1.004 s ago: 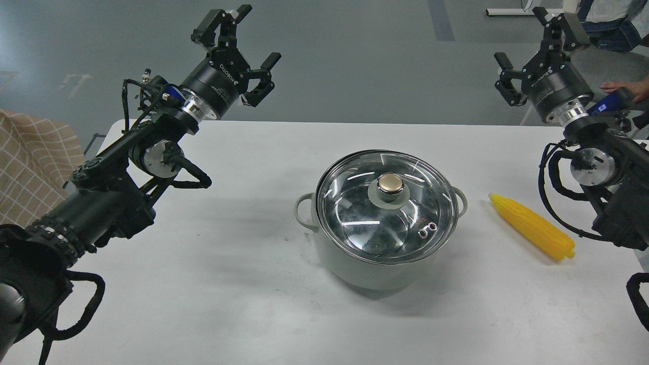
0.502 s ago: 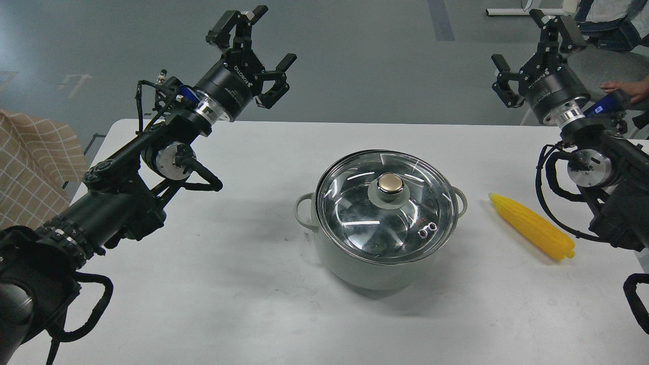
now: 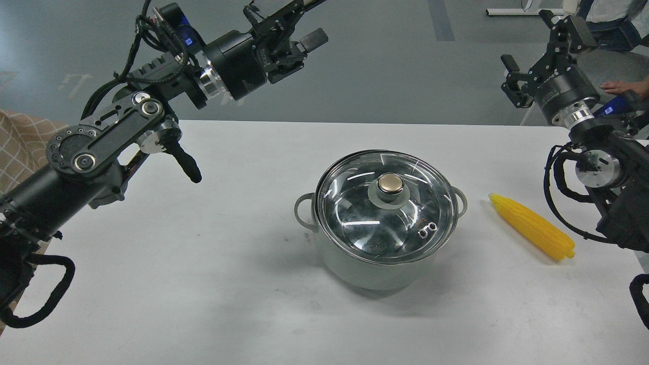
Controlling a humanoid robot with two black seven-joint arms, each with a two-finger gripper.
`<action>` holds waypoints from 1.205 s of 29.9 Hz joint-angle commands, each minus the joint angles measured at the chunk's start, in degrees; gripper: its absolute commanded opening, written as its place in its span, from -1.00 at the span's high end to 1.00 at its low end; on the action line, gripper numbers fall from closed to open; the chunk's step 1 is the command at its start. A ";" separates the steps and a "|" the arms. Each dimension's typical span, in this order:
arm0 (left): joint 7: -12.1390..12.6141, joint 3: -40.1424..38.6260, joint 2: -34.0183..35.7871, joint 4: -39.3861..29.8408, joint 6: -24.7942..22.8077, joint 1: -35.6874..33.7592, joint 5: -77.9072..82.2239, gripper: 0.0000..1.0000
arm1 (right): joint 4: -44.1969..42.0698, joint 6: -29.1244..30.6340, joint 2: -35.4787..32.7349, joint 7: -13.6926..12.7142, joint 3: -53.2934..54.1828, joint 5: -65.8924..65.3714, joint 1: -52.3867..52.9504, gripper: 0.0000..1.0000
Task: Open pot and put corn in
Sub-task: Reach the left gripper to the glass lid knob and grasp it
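White table (image 3: 213, 284) fills the lower view, a matte top with faint scuffs and soft grey shadows. Beyond its far edge, a grey-green floor (image 3: 385, 66) runs to twelve o'clock, glossy enough to catch pale reflections, with a darker stripe (image 3: 440, 20) running up it. At nine o'clock, a tan checked cloth (image 3: 23, 147) sits beside the table. At one o'clock, a white frame (image 3: 512, 11) lies on the floor. Light is even, from overhead.
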 commanded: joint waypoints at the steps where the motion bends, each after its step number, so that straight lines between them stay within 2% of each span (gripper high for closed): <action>1: -1.37 -0.01 0.77 -6.21 1.53 0.16 16.32 -0.95 | 0.00 0.00 -0.22 0.00 -0.01 -0.01 -0.24 -1.00; 5: -3.04 0.86 0.34 -10.78 2.94 0.07 36.78 -0.95 | 0.09 0.00 -0.83 0.00 -0.01 -0.01 -1.02 -1.00; 8: -3.57 1.04 0.07 -11.50 3.74 0.07 45.62 -0.95 | 0.09 0.00 -1.18 0.00 0.08 -0.01 -1.12 -1.00; 10: -5.67 1.48 -0.19 -11.06 5.48 0.16 57.08 -0.95 | 0.18 0.00 -1.27 0.00 0.08 0.08 -1.12 -1.00; 13: -6.70 5.86 -0.90 -10.70 7.60 -0.28 65.07 -0.95 | 0.18 0.00 -1.36 0.00 0.08 0.08 -1.38 -1.00; 17: -6.70 9.83 -1.42 -10.44 8.31 -0.63 65.07 -0.95 | 0.18 0.00 -1.36 0.00 0.17 -0.01 -1.38 -1.00; 26: -6.70 13.17 -8.98 -2.71 8.39 -1.07 65.07 -0.95 | 0.35 0.00 -1.36 0.00 0.08 0.08 -1.64 -1.00; 30: -6.70 17.65 -10.82 1.50 8.83 -2.74 65.07 -0.95 | 0.53 0.00 -1.36 0.00 0.17 0.08 -1.82 -1.00; 36: -6.70 18.27 -11.36 2.30 10.15 -2.30 65.07 -0.95 | 0.62 0.00 -1.36 0.00 0.26 0.08 -1.91 -1.00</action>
